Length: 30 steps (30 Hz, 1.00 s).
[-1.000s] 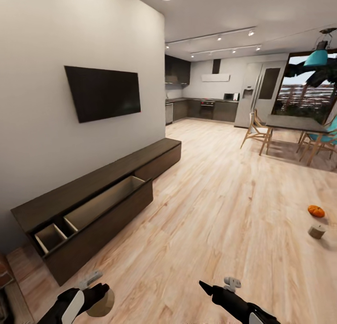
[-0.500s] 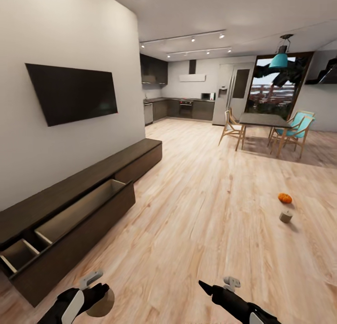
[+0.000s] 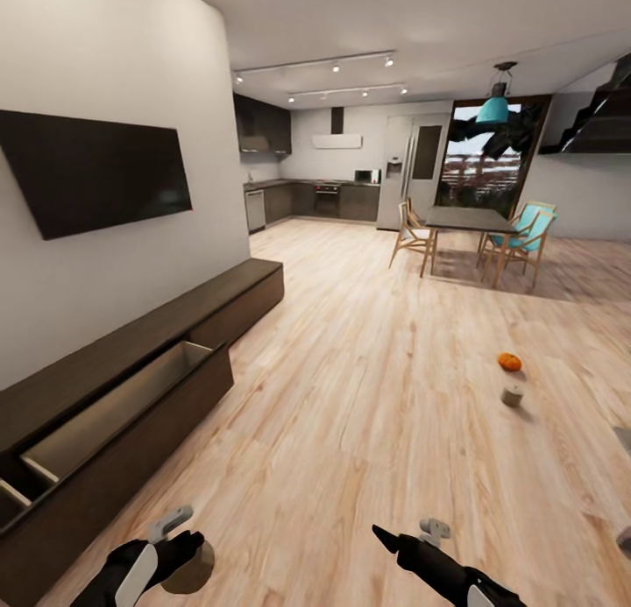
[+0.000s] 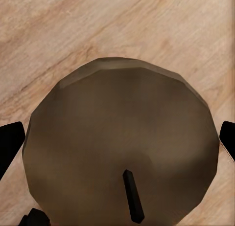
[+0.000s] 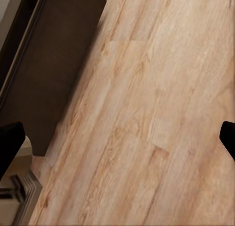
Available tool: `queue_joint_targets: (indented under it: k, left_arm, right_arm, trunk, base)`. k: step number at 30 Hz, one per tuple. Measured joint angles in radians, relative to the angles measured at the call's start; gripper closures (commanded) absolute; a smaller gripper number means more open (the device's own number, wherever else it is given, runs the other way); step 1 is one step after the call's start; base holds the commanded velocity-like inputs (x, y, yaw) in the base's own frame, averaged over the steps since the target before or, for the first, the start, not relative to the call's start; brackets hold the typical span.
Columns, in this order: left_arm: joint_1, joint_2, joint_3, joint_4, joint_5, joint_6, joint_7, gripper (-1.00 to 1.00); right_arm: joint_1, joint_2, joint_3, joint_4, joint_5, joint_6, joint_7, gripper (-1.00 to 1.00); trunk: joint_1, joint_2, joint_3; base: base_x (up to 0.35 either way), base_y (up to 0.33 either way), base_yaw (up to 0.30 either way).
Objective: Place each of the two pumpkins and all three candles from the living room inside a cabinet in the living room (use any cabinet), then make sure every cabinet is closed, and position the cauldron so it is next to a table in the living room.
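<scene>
Between the fingers of the left gripper [image 3: 188, 546] sits a candle [image 4: 122, 143]: a stubby, faceted cylinder of dull tan wax with a short black wick, gripped at its sides, not yet stowed. Right gripper [image 3: 386, 537]: jaws spread wide, holding nothing, above pale grained floor planks [image 5: 147, 113]. Just beyond the left gripper, on its outer side, runs the cabinet [image 3: 131, 362], long, low, dark-brown wood, one drawer pulled open onto pale compartments that look bare where visible. Far ahead of the right gripper, a round orange pumpkin [image 3: 509, 361] and a second squat candle [image 3: 512, 396] lie on the floor, near each other. Judged stage: early; storing, closing and the cauldron remain.
</scene>
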Motion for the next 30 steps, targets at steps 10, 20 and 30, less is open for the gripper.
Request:
queue_joint_targets:
  k: [10,20,30]
  left_arm:
    - [0.0,0.0,0.0,0.001,-0.001,0.0,0.0,1.0]
    - [0.0,0.0,0.0,0.001,-0.001,-0.001,0.0,1.0]
    - [0.0,0.001,0.0,0.001,-0.001,0.0,0.0,1.0]
  right_arm:
    - [0.0,0.001,0.0,0.0,0.0,-0.001,-0.005,-1.0]
    - [0.0,0.001,0.0,0.0,0.0,-0.001,-0.005,-1.0]
    - [0.0,0.001,0.0,0.0,0.0,-0.001,-0.005,-1.0]
  trunk:
    - [0.0,0.0,-0.005]
    - [0.0,0.0,-0.01]
    - [0.0,0.0,-0.014]
  base:
    - [0.335,-0.044,-0.155]
    - [0.336,-0.127,-0.263]
    - [0.334,-0.147,-0.267]
